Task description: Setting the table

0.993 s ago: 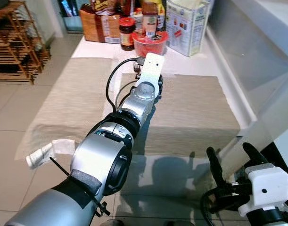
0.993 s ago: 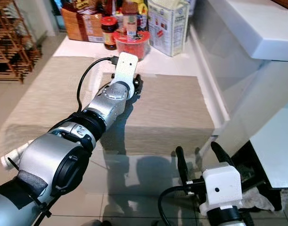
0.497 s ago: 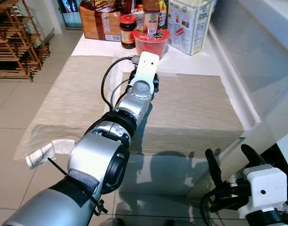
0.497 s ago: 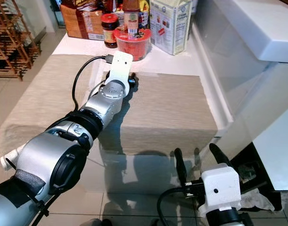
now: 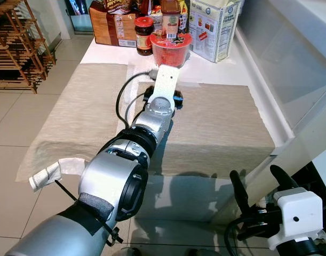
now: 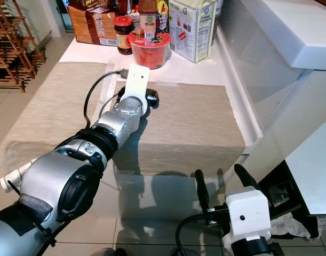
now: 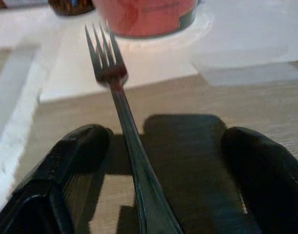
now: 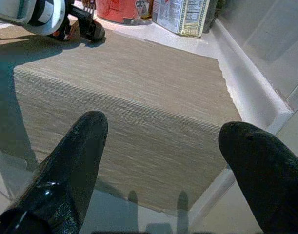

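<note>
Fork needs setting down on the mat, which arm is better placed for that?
Left. The left gripper is over the mat with the fork between its fingers. The right gripper hangs open beside the table's near edge.

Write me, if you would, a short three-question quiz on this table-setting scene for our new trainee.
1. True or false: the fork has its tines pointing toward the red tub.
2. What lies beneath the jaws of the left arm? A) a woven placemat B) a dinner plate C) bare floor tiles
3. In one word, how do the jaws of the right arm stand?

Key: 1 true; 2 A; 3 open, with nothing between them.
</note>
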`<state>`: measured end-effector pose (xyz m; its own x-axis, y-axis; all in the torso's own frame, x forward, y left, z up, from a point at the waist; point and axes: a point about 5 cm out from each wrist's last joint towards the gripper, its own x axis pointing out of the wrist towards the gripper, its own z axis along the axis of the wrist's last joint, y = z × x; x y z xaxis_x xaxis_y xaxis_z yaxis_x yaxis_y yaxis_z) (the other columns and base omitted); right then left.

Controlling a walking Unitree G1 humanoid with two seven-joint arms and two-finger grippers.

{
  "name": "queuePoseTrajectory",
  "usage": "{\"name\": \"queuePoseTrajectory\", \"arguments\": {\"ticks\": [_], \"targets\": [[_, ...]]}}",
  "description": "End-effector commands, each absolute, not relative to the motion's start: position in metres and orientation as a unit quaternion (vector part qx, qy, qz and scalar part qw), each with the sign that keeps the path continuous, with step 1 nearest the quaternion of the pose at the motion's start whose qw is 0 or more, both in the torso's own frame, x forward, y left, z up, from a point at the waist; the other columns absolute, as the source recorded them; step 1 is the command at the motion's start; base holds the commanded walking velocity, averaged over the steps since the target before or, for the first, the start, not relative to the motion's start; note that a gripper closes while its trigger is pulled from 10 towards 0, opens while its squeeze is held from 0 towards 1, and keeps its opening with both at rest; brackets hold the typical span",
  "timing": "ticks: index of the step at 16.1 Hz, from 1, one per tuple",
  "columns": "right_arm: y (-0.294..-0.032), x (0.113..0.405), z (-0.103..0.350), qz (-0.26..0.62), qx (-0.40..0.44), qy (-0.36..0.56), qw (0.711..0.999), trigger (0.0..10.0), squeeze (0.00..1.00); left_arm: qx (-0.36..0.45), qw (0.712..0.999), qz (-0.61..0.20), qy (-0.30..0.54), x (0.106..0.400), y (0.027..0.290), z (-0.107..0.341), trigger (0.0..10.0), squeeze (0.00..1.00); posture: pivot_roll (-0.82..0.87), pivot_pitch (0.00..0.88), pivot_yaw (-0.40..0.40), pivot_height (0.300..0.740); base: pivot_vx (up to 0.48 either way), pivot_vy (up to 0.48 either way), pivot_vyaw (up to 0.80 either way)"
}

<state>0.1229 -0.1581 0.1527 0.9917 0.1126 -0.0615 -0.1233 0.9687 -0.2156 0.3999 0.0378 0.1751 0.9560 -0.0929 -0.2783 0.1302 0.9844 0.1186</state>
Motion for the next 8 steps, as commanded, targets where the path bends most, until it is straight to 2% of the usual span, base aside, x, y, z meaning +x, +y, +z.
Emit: {"name": "queuePoseTrajectory", "arguments": {"ticks": [1, 2, 3, 7, 8], "targets": [[-0.157, 0.121, 0.156, 0.062, -0.112, 0.023, 0.991, 10.0, 0.0, 0.053, 0.983, -0.056, 0.166, 0.397, 0.037, 0.166, 10.0, 0.0, -0.26, 0.081, 0.019, 0.74, 0.0, 0.0, 0.0], [-0.156, 0.121, 0.156, 0.062, -0.112, 0.026, 0.991, 10.0, 0.0, 0.011, 0.98, -0.046, 0.192, 0.395, 0.038, 0.16, 10.0, 0.0, -0.26, 0.083, 0.019, 0.74, 0.0, 0.0, 0.0], [-0.156, 0.121, 0.156, 0.062, -0.111, 0.026, 0.992, 10.0, 0.0, 0.003, 0.979, -0.045, 0.197, 0.394, 0.039, 0.159, 10.0, 0.0, -0.26, 0.084, 0.019, 0.74, 0.0, 0.0, 0.0], [-0.155, 0.124, 0.153, 0.063, -0.107, 0.028, 0.992, 10.0, 0.0, 0.028, 0.968, -0.078, 0.237, 0.386, 0.034, 0.142, 10.0, 0.0, -0.25, 0.083, 0.018, 0.74, 0.0, 0.0, 0.0], [-0.154, 0.126, 0.153, 0.063, -0.106, 0.028, 0.992, 10.0, 0.0, 0.025, 0.96, -0.094, 0.263, 0.381, 0.031, 0.132, 2.0, 0.0, -0.24, 0.082, 0.02, 0.74, 0.0, 0.0, 0.0]]}}
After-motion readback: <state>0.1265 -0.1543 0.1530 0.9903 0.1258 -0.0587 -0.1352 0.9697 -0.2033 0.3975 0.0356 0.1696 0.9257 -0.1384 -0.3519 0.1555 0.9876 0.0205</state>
